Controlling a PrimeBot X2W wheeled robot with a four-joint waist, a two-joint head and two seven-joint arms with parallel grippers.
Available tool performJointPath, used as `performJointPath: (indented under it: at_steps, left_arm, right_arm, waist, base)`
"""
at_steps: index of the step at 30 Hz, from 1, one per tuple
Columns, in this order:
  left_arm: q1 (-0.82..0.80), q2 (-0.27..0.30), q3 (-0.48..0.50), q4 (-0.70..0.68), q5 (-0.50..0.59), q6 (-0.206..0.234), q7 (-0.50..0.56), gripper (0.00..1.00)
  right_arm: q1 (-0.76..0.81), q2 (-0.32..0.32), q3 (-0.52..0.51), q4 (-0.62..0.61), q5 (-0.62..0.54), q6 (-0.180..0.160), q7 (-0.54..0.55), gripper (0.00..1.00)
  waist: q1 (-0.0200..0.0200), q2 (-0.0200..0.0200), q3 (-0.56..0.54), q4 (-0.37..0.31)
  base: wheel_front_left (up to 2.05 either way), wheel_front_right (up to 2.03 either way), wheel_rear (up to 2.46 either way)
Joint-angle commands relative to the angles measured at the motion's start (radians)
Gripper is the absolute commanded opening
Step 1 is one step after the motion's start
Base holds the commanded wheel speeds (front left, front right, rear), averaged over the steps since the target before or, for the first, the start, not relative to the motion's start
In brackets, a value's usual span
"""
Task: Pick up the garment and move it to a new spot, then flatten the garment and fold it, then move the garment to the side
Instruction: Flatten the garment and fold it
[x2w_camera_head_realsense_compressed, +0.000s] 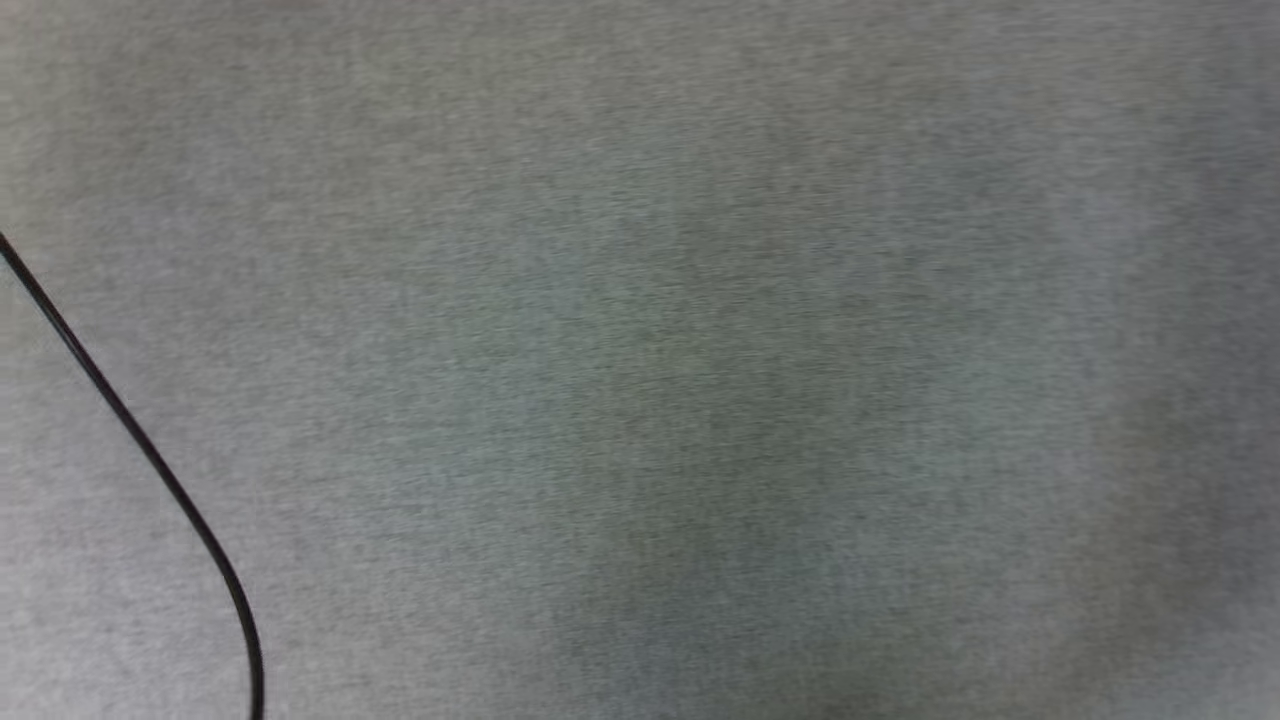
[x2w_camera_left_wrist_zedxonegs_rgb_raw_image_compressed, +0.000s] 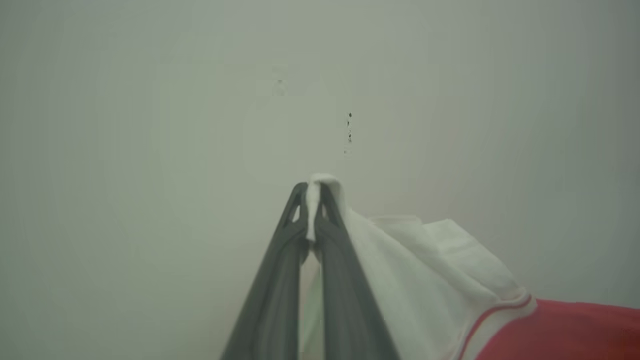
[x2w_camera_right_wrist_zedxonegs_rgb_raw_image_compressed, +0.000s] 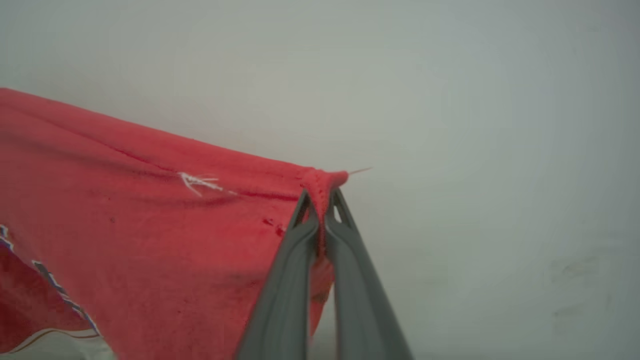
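The garment (x2w_camera_right_wrist_zedxonegs_rgb_raw_image_compressed: 150, 240) is a red shirt with a white sleeve and red-white striped trim. In the left wrist view my left gripper (x2w_camera_left_wrist_zedxonegs_rgb_raw_image_compressed: 312, 192) is shut on the tip of the white sleeve (x2w_camera_left_wrist_zedxonegs_rgb_raw_image_compressed: 410, 270), and the red body (x2w_camera_left_wrist_zedxonegs_rgb_raw_image_compressed: 575, 330) hangs off to the lower right. In the right wrist view my right gripper (x2w_camera_right_wrist_zedxonegs_rgb_raw_image_compressed: 320, 192) is shut on a red hem corner of the garment, with the cloth stretched away to the left. Part of the dark white-outlined lettering (x2w_camera_right_wrist_zedxonegs_rgb_raw_image_compressed: 45, 280) shows at the lower left.
The head view looks at a plain grey surface (x2w_camera_head_realsense_compressed: 700, 350) with a thin black cable (x2w_camera_head_realsense_compressed: 150, 460) curving down its left side. Behind both grippers is a pale grey surface (x2w_camera_left_wrist_zedxonegs_rgb_raw_image_compressed: 150, 150) with a few small dark specks (x2w_camera_left_wrist_zedxonegs_rgb_raw_image_compressed: 349, 127).
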Motion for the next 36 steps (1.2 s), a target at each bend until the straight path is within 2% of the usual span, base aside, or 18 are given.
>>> performJointPath:
  at_steps: [1, 6, 10, 19, 23, 26, 31, 36]
  left_arm:
    - [0.031, -0.004, 0.004, 0.020, -0.004, -0.005, -0.022, 0.00]
    - [0.175, -0.062, -0.011, 0.057, -0.021, -0.033, -0.088, 0.00]
    - [0.341, -0.094, -0.026, 0.035, -0.018, -0.046, -0.108, 0.00]
    - [0.831, -0.153, -0.005, -0.132, 0.019, -0.012, -0.112, 0.00]
    - [1.056, -0.155, 0.018, -0.184, -0.002, 0.013, -0.112, 0.00]
    - [1.196, -0.130, 0.009, -0.218, -0.003, 0.020, -0.112, 0.00]
    - [1.396, -0.100, -0.018, -0.283, -0.030, 0.025, -0.078, 0.00]
    - [1.554, -0.070, -0.033, -0.352, -0.055, 0.050, -0.036, 0.00]
  right_arm:
    - [0.004, 0.007, 0.014, 0.021, -0.011, -0.001, -0.021, 0.00]
    - [0.076, 0.024, 0.054, 0.122, -0.022, -0.001, -0.120, 0.00]
    - [0.177, 0.025, 0.147, 0.166, -0.020, -0.001, -0.178, 0.00]
    - [0.428, -0.023, 0.328, 0.209, 0.070, -0.001, -0.242, 0.00]
    - [0.562, -0.088, 0.478, 0.170, 0.110, -0.001, -0.291, 0.00]
    - [0.649, -0.127, 0.536, 0.148, 0.172, -0.001, -0.301, 0.00]
    - [0.779, -0.198, 0.564, 0.141, 0.254, -0.001, -0.318, 0.00]
    - [0.891, -0.228, 0.572, 0.135, 0.306, -0.001, -0.324, 0.00]
  waist:
    - [-0.0003, 0.0000, 0.007, 0.013]
    - [-0.0003, 0.0000, -0.005, 0.039]
    - [-0.0003, 0.0000, -0.038, 0.053]
    - [-0.0003, 0.0000, -0.168, 0.090]
    - [-0.0003, 0.0000, -0.244, 0.109]
    - [-0.0003, 0.0000, -0.292, 0.122]
    - [-0.0003, 0.0000, -0.369, 0.132]
    - [-0.0003, 0.0000, -0.433, 0.129]
  base:
    - [0.00, 0.00, 0.00]
    - [0.00, 0.00, 0.00]
    - [0.00, 0.00, 0.00]
    - [0.00, 0.00, 0.00]
    - [0.00, 0.00, 0.00]
    - [0.00, 0.00, 0.00]
    - [0.00, 0.00, 0.00]
    - [0.00, 0.00, 0.00]
